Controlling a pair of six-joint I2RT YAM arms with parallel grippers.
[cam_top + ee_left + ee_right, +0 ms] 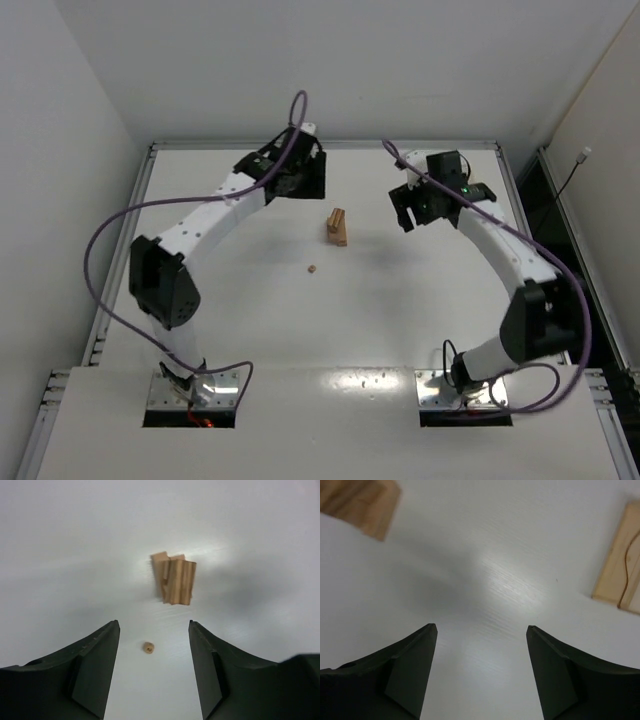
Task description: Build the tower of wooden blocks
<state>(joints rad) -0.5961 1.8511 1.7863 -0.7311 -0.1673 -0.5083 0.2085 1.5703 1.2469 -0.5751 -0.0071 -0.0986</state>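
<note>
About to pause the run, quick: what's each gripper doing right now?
Left gripper: open, holding nothing.
Right gripper: open, holding nothing.

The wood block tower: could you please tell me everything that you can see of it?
The tower is a small, compact stack of light-tan plain wooden bars with fine grain lines. Its layers sit slightly askew, with one bar's end poking out to one side. It stands near the middle of the white table, and only the table touches it.
</note>
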